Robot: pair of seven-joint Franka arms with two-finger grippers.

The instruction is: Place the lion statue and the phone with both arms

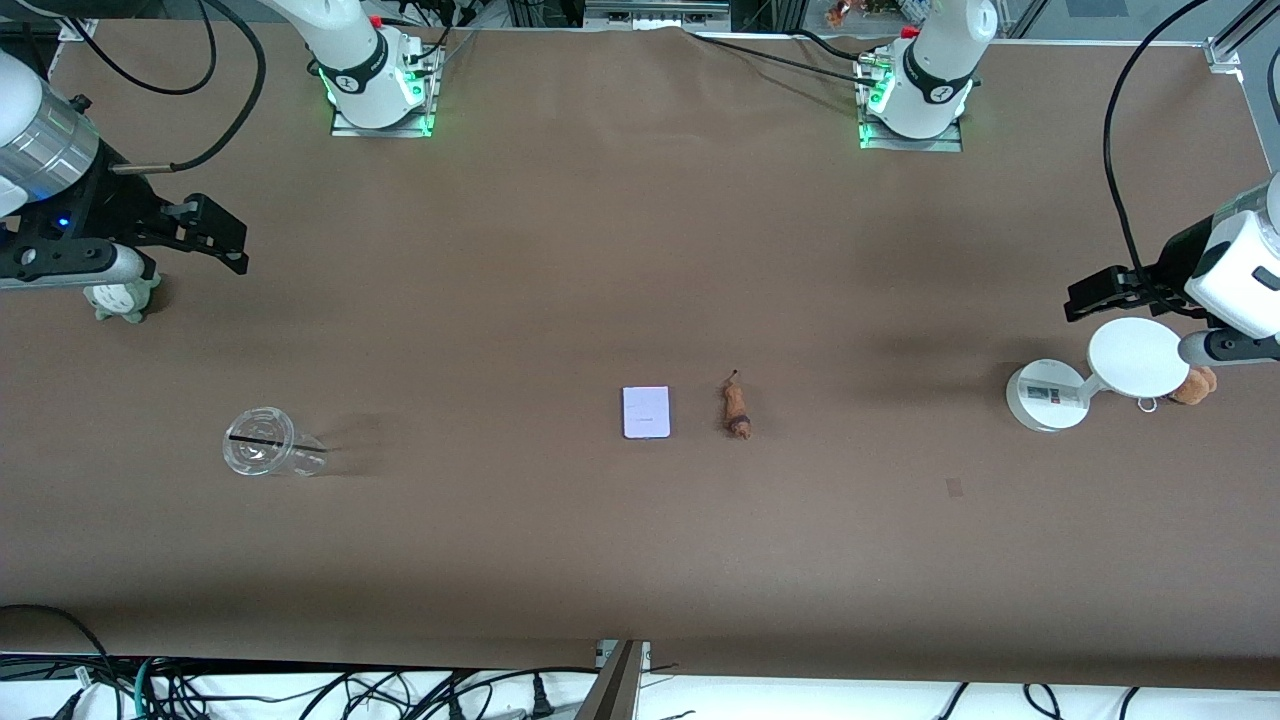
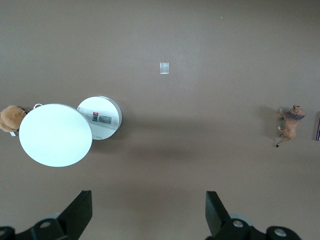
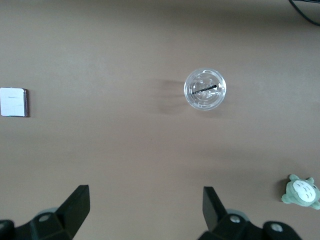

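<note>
The phone (image 1: 646, 412), a pale lavender-white flat rectangle, lies in the middle of the table. The lion statue (image 1: 737, 408), small and orange-brown with a thin tail, lies just beside it toward the left arm's end. My left gripper (image 1: 1085, 297) hangs open and empty over the left arm's end of the table, above the white stand. In its wrist view the left gripper (image 2: 148, 200) holds nothing and the lion statue (image 2: 291, 124) shows well away from it. My right gripper (image 1: 232, 248) hangs open over the right arm's end. The right gripper (image 3: 145, 197) is empty too, with the phone (image 3: 13, 102) well away from it.
A clear plastic cup (image 1: 265, 455) with a black straw stands toward the right arm's end. A grey-green plush (image 1: 122, 298) sits under the right arm. A white round-based stand (image 1: 1040, 395) and a brown plush (image 1: 1193, 385) sit under the left gripper. A small tape patch (image 1: 954, 487) marks the cloth.
</note>
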